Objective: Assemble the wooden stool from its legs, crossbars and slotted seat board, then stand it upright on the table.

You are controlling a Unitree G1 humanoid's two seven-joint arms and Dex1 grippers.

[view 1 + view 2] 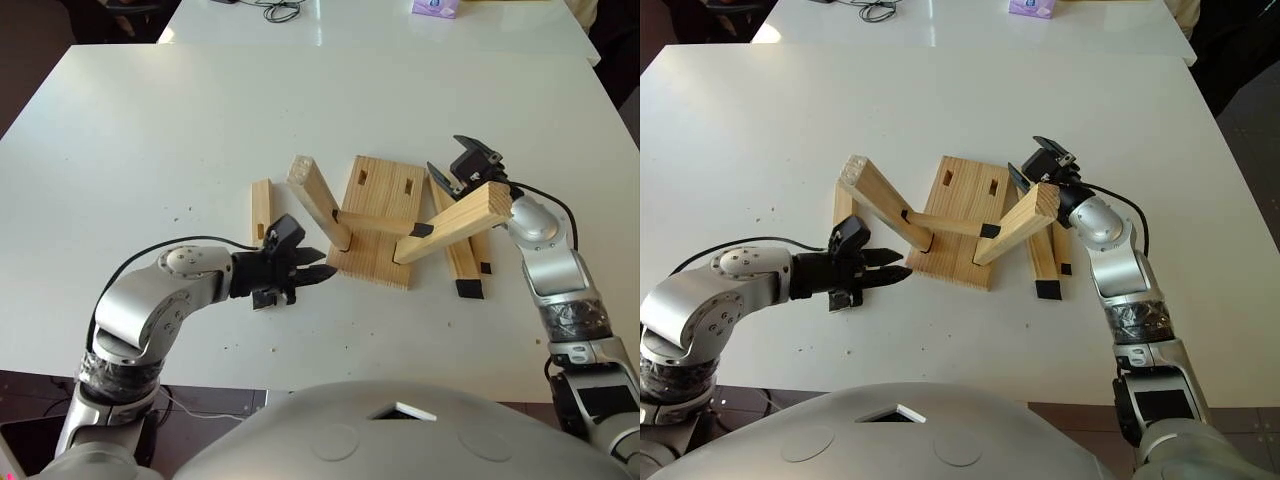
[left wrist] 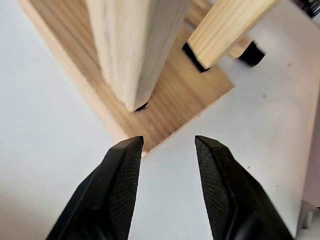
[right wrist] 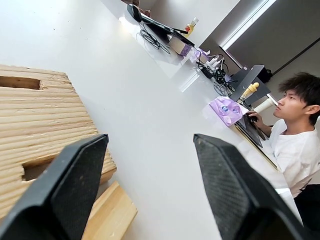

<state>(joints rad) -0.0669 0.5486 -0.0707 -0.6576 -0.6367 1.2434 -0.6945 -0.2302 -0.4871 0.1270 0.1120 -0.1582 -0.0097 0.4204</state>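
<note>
The slotted seat board lies flat in the middle of the white table. On it rests a frame of two legs, the left leg and the right leg, joined by a crossbar and leaning outward. My left gripper is open just off the board's near corner, close to the left leg's black-tipped foot. My right gripper is open with nothing between its fingers, just behind the right leg's upper end. The board's slots lie to the left of it.
A loose leg lies left of the board. More loose legs with black tips lie to the right, under the leaning leg. A second table with a purple pack and cables stands behind.
</note>
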